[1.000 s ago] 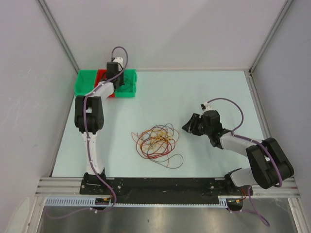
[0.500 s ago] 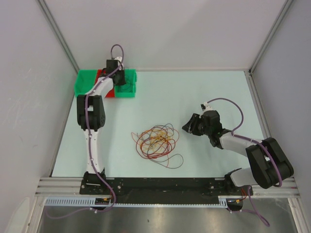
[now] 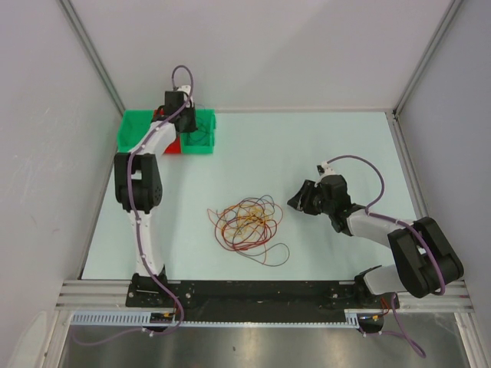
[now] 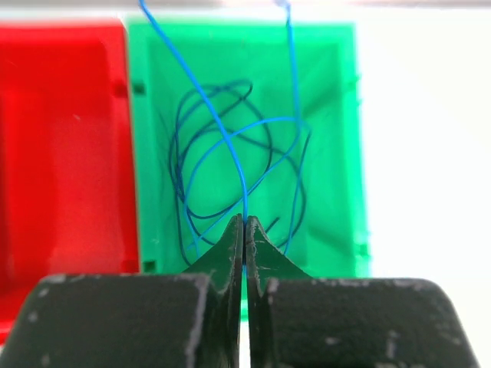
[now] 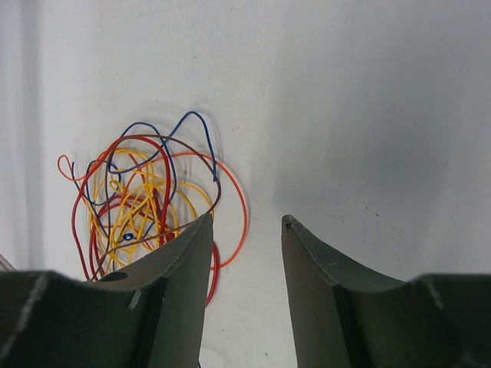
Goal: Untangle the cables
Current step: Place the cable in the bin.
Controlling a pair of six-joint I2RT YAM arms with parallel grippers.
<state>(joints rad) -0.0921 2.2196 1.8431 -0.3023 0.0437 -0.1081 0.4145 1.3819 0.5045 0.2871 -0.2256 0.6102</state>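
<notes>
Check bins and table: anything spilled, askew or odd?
Nothing spilled or damaged. One oddity: the blue cable pinched in the shut left gripper runs past the green bin's far rim and out of the wrist view, so it isn't fully inside. The tangle sits loose mid-table; the right gripper is open and empty.
</notes>
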